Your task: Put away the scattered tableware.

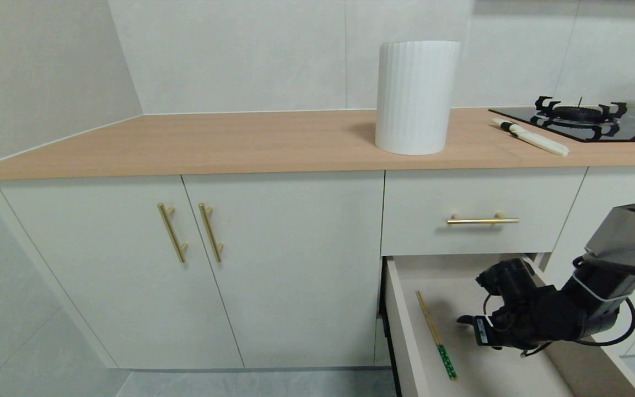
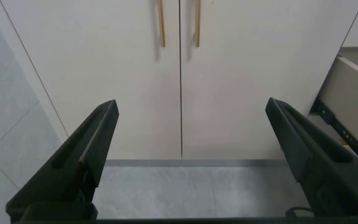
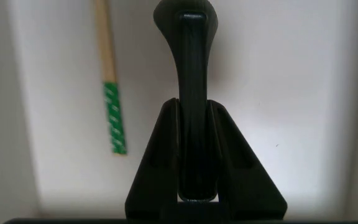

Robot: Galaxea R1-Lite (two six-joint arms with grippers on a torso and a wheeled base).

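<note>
The lower drawer (image 1: 401,331) stands pulled out, and a pair of wooden chopsticks (image 1: 436,343) with green ends lies on its floor. My right gripper (image 1: 471,321) hangs inside the drawer, just right of the chopsticks, shut on a slim black utensil (image 3: 191,37) with a rounded end. In the right wrist view the chopsticks (image 3: 110,93) lie beside that utensil, apart from it, with the right gripper (image 3: 193,111) clamped around its shaft. My left gripper (image 2: 191,115) is open and holds nothing, low in front of the cabinet doors (image 2: 179,74).
On the wooden counter stand a tall white ribbed container (image 1: 416,96) and a cream knife-like utensil (image 1: 529,137) beside the black gas hob (image 1: 587,118). A closed drawer with a brass handle (image 1: 483,220) sits right above the open one. The double cabinet doors (image 1: 185,264) are shut.
</note>
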